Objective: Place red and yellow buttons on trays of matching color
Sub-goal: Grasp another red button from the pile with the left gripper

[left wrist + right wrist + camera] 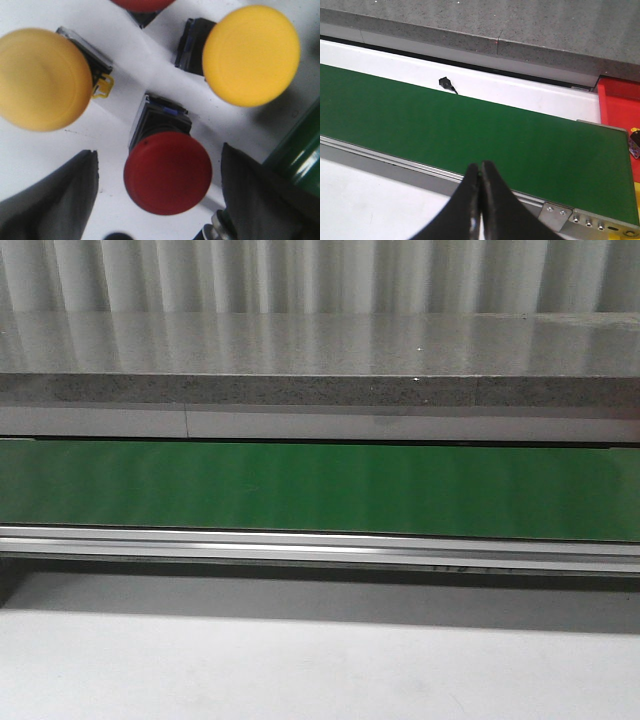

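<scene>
The left end effector [160, 200] hangs open over a red button [167, 172] on the white counter [40, 155], its dark fingers [55, 200] standing either side of the round cap without touching it. This looks like a later pick: the red button is lined up for a grasp but not yet held. The next move calls for the jaws to drop around the cap or its black square body and close, then carry it to the red tray [620, 102], a corner of which shows past the end of the green belt [470, 130] in the right wrist view.

Beside the red button lie two yellow buttons, one [42, 80] on one side and the other [251, 55] beyond it, both with smooth, matte, domed plastic caps on black housings; the first shows a small yellow clip. The edge of another red cap [142, 4] peeks in beyond them.

The right end effector [480, 200] is pinched closed on nothing, poised above the belt's metal rail. The belt is flat and slightly glossy; behind it runs a speckled grey stone ledge [320, 360]. Part of a yellow tray is in sight.
</scene>
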### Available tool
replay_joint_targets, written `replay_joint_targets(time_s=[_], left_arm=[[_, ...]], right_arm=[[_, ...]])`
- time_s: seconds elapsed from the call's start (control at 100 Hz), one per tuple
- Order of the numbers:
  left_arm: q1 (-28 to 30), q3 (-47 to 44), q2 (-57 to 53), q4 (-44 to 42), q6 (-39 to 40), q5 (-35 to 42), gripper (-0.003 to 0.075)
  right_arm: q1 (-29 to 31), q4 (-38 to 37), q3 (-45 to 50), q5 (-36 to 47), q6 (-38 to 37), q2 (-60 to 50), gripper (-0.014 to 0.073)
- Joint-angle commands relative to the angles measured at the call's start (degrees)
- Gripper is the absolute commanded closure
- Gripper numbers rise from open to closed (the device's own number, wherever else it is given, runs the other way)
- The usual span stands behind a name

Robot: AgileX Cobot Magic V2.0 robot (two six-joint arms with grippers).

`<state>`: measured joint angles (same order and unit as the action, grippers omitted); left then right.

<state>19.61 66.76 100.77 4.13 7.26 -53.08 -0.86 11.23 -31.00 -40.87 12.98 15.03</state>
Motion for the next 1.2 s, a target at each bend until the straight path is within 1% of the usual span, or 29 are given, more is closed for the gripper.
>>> replay_joint_targets(time_s=[0.0,0.08,0.12,0.33,0.39,0.54,0.67,0.78,0.97,1.12,1.19], left_arm=[[0.2,1.7,-2.2,0.9,0.6,2.1,0.0231],[0.2,1.7,-2.2,0.9,0.6,2.6,0.0264],[0.2,1.7,-2.2,0.9,0.6,2.8,0.0296],[0.2,1.7,-2.2,0.6,0.6,3.0,0.0521],[0.2,1.7,-2.4,0.2,0.5,3.0,0.0554],[0.2,1.7,-5.5,-0.8,-0.2,3.1,0.0566],[0.2,1.7,-11.4,-1.2,-2.7,3.1,0.0566],[-1.1,1.7,-16.3,-1.2,-3.3,2.6,0.0566],[-6.6,1.7,-20.8,-1.4,-5.2,1.1,0.0566],[-13.1,1.7,-20.1,-1.4,-7.3,-0.6,0.0566],[-15.1,1.7,-19.1,-1.4,-7.3,-0.6,0.0566]], right_arm=[[0.0,0.0,-1.4,3.8,0.6,0.5,0.0659],[0.0,0.0,-1.4,3.8,0.6,0.5,0.0659],[0.0,0.0,-1.4,3.8,0.6,0.5,0.0659],[0.0,0.0,-1.4,3.8,0.6,0.5,0.0659],[0.0,0.0,-1.4,3.8,0.6,0.5,0.0659],[0.0,0.0,-1.4,3.8,0.6,0.5,0.0659],[0.0,0.0,-1.4,3.8,0.6,0.5,0.0659],[0.0,0.0,-1.4,3.8,0.6,0.5,0.0659],[0.0,0.0,-1.4,3.8,0.6,0.5,0.0659],[0.0,0.0,-1.4,3.8,0.6,0.5,0.0659],[0.0,0.0,-1.4,3.8,0.6,0.5,0.0659]])
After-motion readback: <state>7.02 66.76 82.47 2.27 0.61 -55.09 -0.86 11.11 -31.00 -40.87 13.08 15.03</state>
